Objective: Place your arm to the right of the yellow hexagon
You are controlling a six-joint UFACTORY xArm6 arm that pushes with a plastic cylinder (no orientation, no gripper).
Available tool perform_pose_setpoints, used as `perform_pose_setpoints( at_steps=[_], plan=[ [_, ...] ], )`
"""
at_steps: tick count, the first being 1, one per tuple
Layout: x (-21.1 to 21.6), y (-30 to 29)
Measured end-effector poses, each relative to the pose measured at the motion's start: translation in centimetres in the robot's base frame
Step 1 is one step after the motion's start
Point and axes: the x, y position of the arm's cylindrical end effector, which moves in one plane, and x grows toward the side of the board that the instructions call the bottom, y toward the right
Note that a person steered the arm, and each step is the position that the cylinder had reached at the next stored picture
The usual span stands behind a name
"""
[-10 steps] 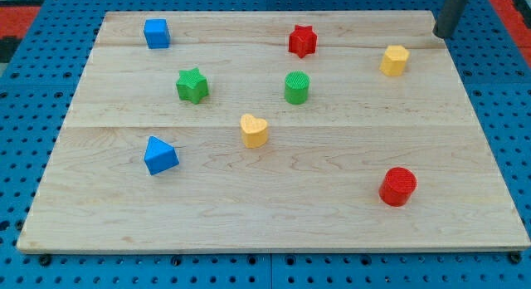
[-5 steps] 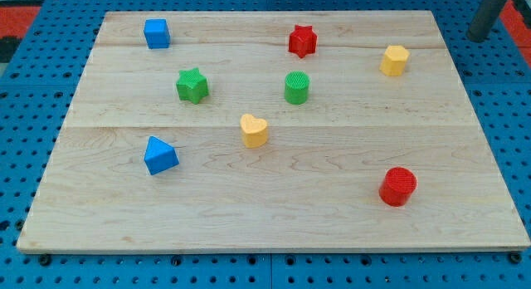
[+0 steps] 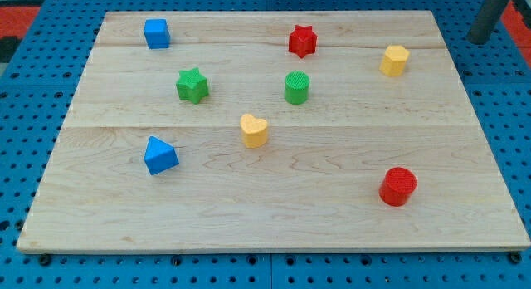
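The yellow hexagon (image 3: pixel 395 60) sits near the top right of the wooden board (image 3: pixel 274 206). My tip (image 3: pixel 479 40) is at the view's top right, off the board's right edge over the blue pegboard. It is to the right of the yellow hexagon and a little higher in the view, well apart from it. It touches no block.
A red star (image 3: pixel 303 41) and a blue cube (image 3: pixel 156 33) lie along the top. A green star (image 3: pixel 192 85), a green cylinder (image 3: pixel 297 87) and a yellow heart (image 3: pixel 254 130) sit mid-board. A blue triangle (image 3: pixel 159 155) is at left, a red cylinder (image 3: pixel 398 187) at lower right.
My tip moved right from the board's top right corner to off the board, then held still. No block has moved.
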Motion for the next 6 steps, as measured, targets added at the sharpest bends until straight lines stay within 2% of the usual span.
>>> perform_pose_setpoints(
  at_steps=[3,6],
  plan=[
    [2.9,-3.3],
    [3.5,-2.9]
  ],
)
